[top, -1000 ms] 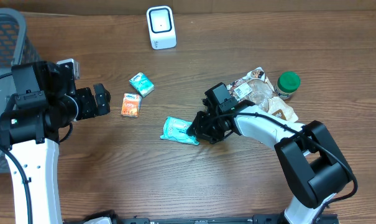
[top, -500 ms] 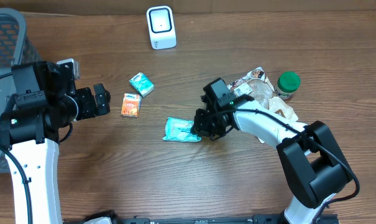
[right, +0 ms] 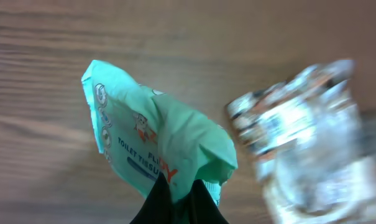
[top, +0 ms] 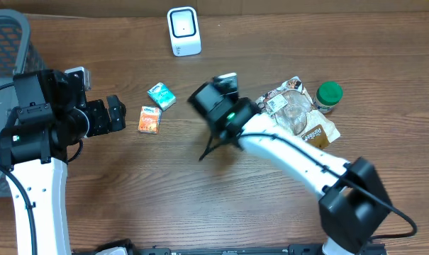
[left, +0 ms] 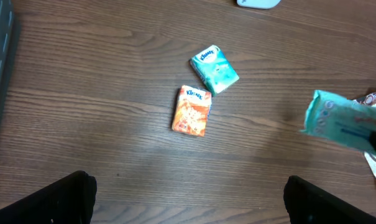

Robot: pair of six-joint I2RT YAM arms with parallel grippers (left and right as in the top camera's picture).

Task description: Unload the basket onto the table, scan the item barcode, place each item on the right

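The right gripper (right: pixel 178 194) has pinched shut on the green tissue pack (right: pixel 153 140) and lifted it off the table (top: pixel 164 198), where it lay a moment ago. Now the pack hangs in the air. The left gripper (left: pixel 188 202) waits wide open.

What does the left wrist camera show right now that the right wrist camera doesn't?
Only the left wrist view: the orange Kleenex pack and the teal Kleenex pack lying on the table, framed by the open left gripper. Only the right wrist view: the right gripper pinching an edge of the green toilet tissue pack, its "TOILET TISSUE" print, and a blurred clear wrapper. Both: that green pack and the wooden table; neither shows a barcode.
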